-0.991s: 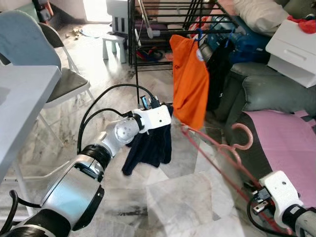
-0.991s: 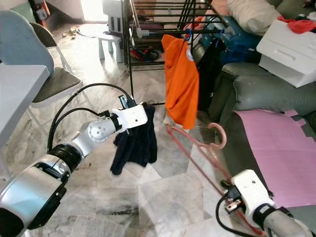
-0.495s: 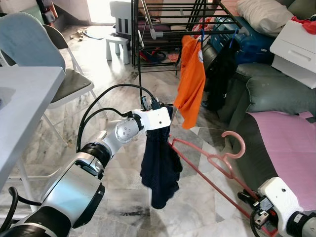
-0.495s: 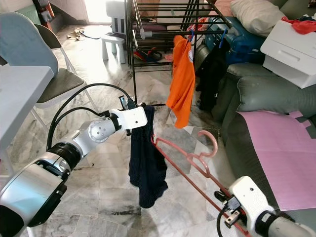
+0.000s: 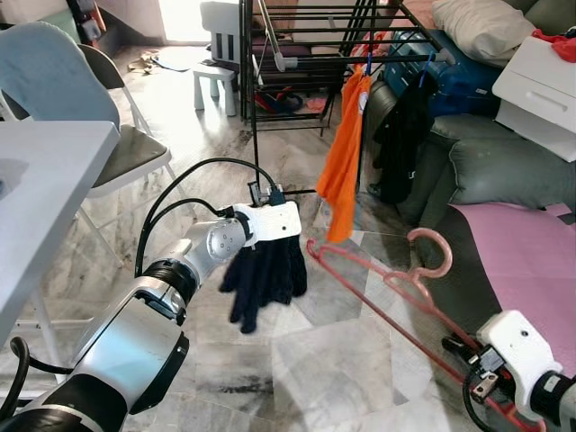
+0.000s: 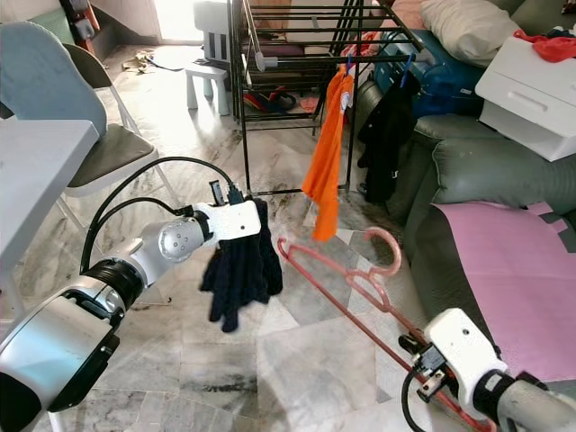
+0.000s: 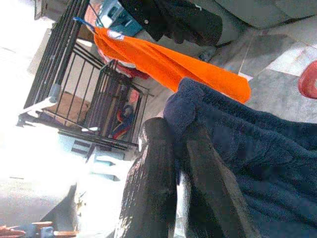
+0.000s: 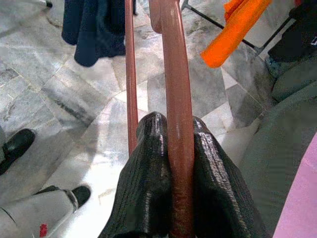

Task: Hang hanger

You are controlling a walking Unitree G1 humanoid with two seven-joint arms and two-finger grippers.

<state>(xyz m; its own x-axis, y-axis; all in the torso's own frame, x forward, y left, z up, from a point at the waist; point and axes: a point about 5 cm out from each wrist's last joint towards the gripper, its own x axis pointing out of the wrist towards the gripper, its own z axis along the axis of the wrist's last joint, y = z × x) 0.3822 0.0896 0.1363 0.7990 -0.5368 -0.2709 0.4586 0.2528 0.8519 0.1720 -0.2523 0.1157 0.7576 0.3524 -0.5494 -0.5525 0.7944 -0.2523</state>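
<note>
Marble floor stretches ahead to a black drying rack where an orange shirt hangs. From the head view I have the left gripper raised mid-room, a dark blue garment dangling below its jaws — kept off the floor. Low on my right, the right gripper holds out a pink hanger, hook upward. Left wrist view: fingers clenched on the garment's edge. Right wrist view: fingers clamp the hanger's bar, which runs out ahead toward the garment.

I see daylight flooding from the far doorway, blowing out my left wrist view; head views stay sharp.
</note>
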